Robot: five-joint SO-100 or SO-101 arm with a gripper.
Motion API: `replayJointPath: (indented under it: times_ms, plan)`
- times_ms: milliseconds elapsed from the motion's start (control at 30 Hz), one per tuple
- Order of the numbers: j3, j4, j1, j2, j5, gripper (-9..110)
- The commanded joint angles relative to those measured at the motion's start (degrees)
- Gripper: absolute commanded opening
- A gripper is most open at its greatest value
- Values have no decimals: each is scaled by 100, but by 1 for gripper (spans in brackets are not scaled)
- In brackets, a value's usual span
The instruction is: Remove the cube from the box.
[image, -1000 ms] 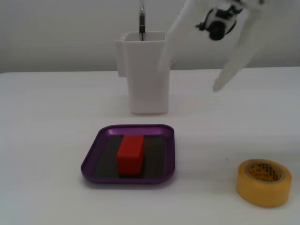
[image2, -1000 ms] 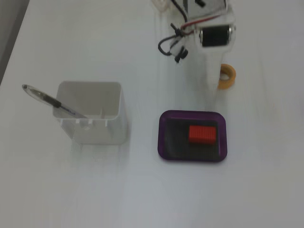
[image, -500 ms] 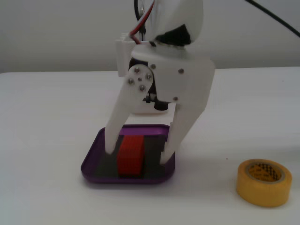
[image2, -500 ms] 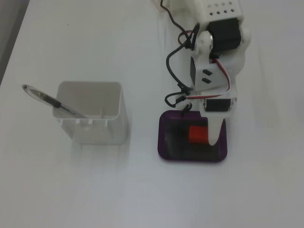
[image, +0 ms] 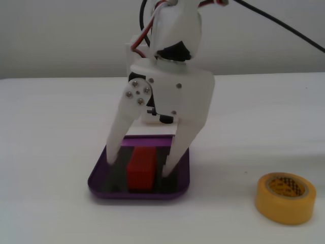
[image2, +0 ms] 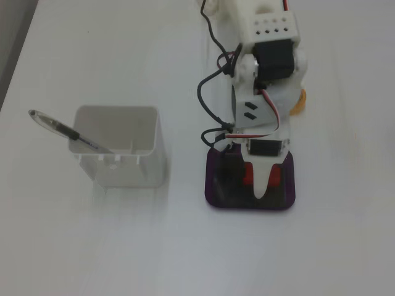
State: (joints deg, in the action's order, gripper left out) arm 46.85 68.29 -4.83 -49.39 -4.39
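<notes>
The red cube (image: 140,171) lies on the dark bottom of the shallow purple box (image: 99,184). My white gripper (image: 138,170) reaches down into the box, open, with one finger on each side of the cube. The fingertips (image: 110,160) sit close to the tray floor; I cannot tell whether they touch the cube. In the other fixed view the arm covers part of the box (image2: 213,191). Only bits of the cube (image2: 248,174) show beside the gripper (image2: 262,185).
A yellow tape roll (image: 285,197) lies on the white table, right of the box. A tall white container (image2: 120,147) with a pen (image2: 62,131) leaning in it stands left of the box in the other fixed view. The arm's cables (image2: 210,92) hang near the box.
</notes>
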Motion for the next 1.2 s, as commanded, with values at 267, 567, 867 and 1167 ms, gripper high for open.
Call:
replayJointPath:
  times_ms: [267,567,867,1167]
  plan:
    - [-193,-62,-35,53,44,7]
    - [-729,167,-70,-141,26,-1]
    - [-2637,2338,-290,-1477,185,-1]
    - [-791,2962,-334,-3059,1028,-1]
